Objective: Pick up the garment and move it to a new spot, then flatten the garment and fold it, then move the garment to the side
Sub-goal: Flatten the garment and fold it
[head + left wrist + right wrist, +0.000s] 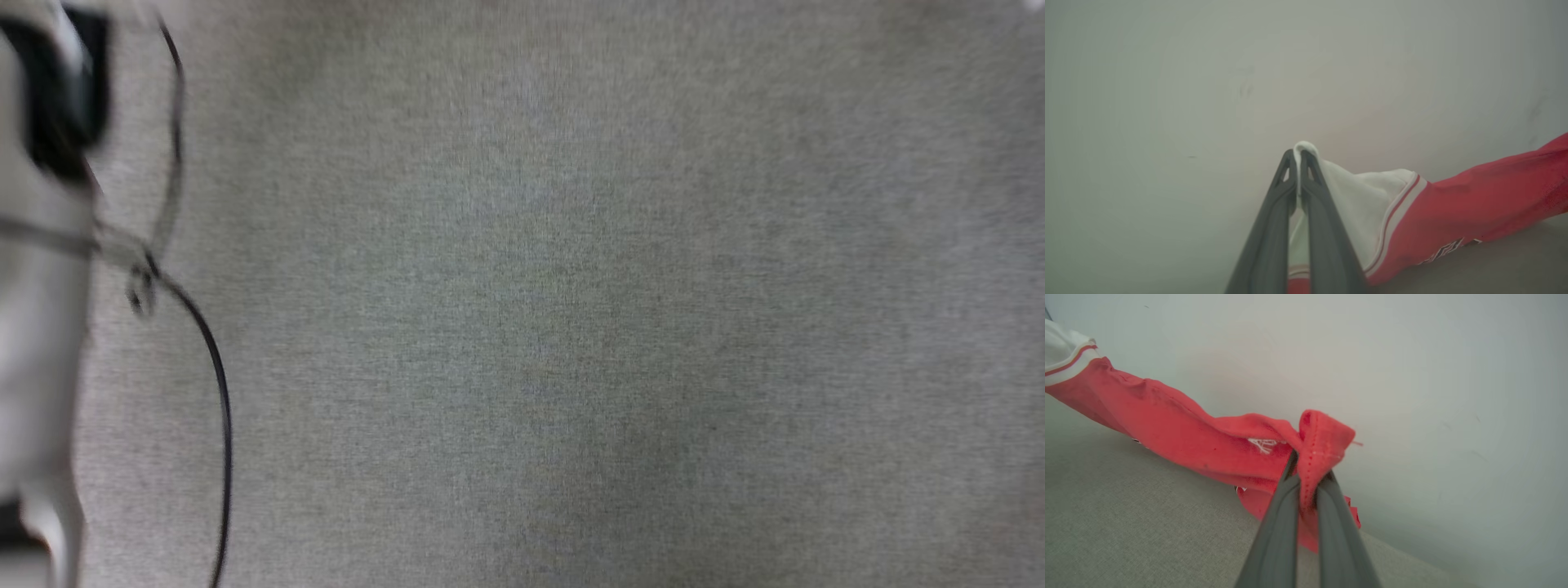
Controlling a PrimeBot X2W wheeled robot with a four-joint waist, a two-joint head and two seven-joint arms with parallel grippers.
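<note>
Well, over on the left, the left claw (1299, 156) is clenched on a pinch of the white sleeve (1363, 196) of the garment (1474, 196). A small loop of white cloth pokes out past its tips at the centre of the left wrist view. From that pinch the garment runs off toward the right edge of the frame: white sleeve first, then the striped trim (1396, 212), then the red body.

So its long axis lies sideways between the two arms rather than hanging from one. In the right wrist view the red body comes in from the upper left of the frame and ends at the right claw (1308, 469), which is clamped on a bunched red hem corner (1325, 441). The span sags in the middle above the grey fabric surface (1126, 522); whether its lowest fold touches I cannot tell.

The head view is blurred, with a pale forearm (41, 343) and a black cable (219, 384) at its left edge.

My guess is that laying it out depends on keeping both claws apart along that axis and lowering them together, since each arm holds one end.
</note>
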